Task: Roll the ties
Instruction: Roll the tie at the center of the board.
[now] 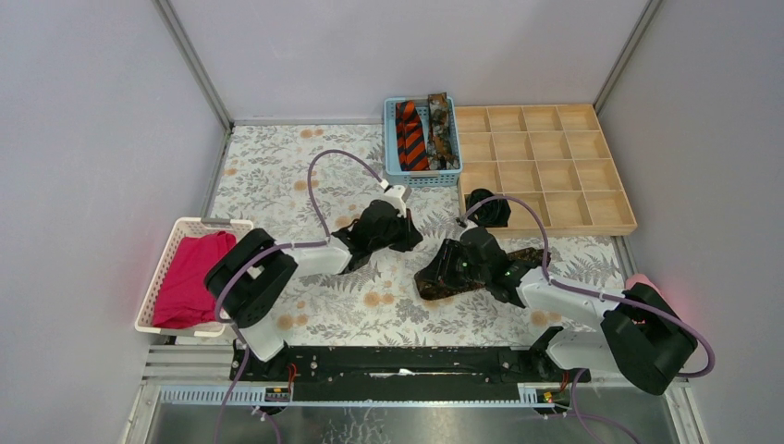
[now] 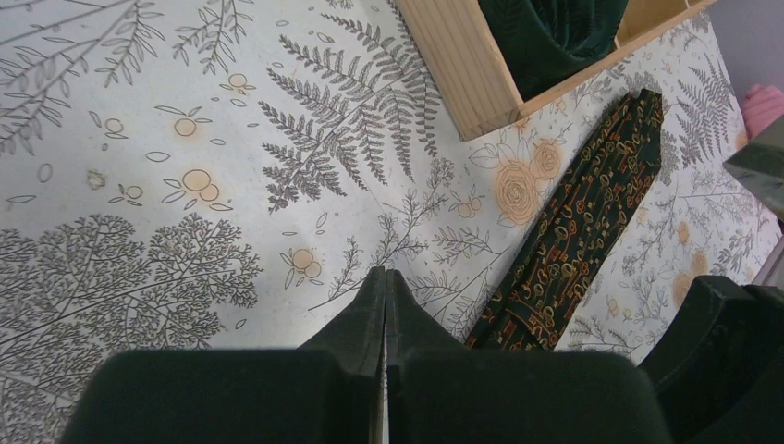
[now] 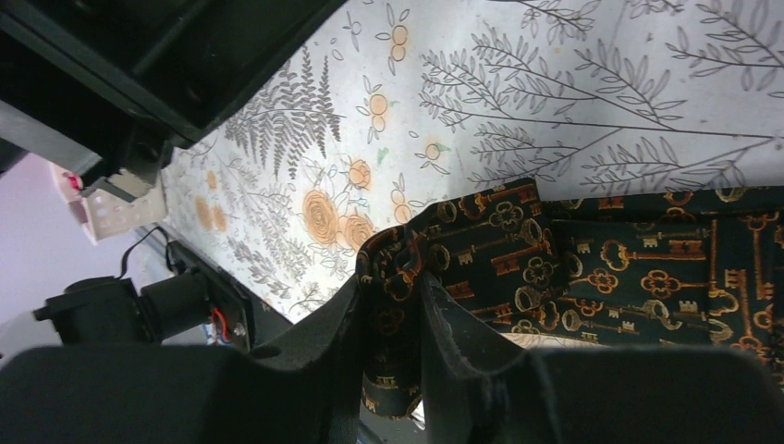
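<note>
A dark brown tie with a key pattern (image 1: 518, 257) lies as a strip on the flowered table. My right gripper (image 1: 434, 277) is part open around its folded left end, which stands bunched between the fingers in the right wrist view (image 3: 393, 287); the rest of the tie (image 3: 647, 268) lies flat to the right. My left gripper (image 1: 407, 236) is shut and empty just left of the tie, its tips (image 2: 385, 275) over bare table with the tie (image 2: 592, 213) to their right. A black coiled tie (image 1: 487, 208) sits in a compartment of the wooden tray. An orange-and-black striped tie (image 1: 411, 134) and a brown mottled tie (image 1: 441, 129) lie in the blue basket.
The wooden compartment tray (image 1: 555, 166) stands at the back right, its corner (image 2: 462, 65) close ahead of my left gripper. The blue basket (image 1: 393, 171) is at the back middle. A white basket (image 1: 171, 250) with a magenta cloth (image 1: 189, 277) stands at the left. A pink cloth (image 1: 638, 279) lies at the right edge.
</note>
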`<move>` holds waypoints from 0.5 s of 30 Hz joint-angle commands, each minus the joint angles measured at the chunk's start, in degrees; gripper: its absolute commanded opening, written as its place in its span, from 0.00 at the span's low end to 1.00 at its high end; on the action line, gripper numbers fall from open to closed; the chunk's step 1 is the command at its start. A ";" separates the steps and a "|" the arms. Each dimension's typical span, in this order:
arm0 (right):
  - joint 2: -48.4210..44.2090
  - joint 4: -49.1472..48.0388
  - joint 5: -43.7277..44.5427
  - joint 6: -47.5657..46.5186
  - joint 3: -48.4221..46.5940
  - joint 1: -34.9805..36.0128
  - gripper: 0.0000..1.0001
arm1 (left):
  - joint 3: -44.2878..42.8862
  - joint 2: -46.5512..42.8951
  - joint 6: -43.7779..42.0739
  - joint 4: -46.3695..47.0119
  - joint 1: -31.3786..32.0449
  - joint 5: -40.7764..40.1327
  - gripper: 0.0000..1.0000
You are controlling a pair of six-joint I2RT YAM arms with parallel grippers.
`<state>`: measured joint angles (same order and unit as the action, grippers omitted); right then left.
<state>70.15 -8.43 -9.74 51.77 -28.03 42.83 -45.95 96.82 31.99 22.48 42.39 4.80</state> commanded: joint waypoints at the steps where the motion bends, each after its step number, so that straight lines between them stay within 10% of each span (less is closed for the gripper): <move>1: 1.06 -8.80 -8.34 2.51 1.81 -2.78 0.30 | -1.77 3.69 -1.61 5.21 0.14 5.94 0.00; 15: -3.03 -5.39 -7.79 0.27 4.87 -7.42 0.30 | -2.85 15.99 -0.10 16.87 2.39 27.05 0.00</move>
<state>68.66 -12.56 -15.40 52.71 -24.64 37.17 -48.84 110.52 31.81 30.92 43.62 23.97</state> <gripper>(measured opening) 0.307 0.008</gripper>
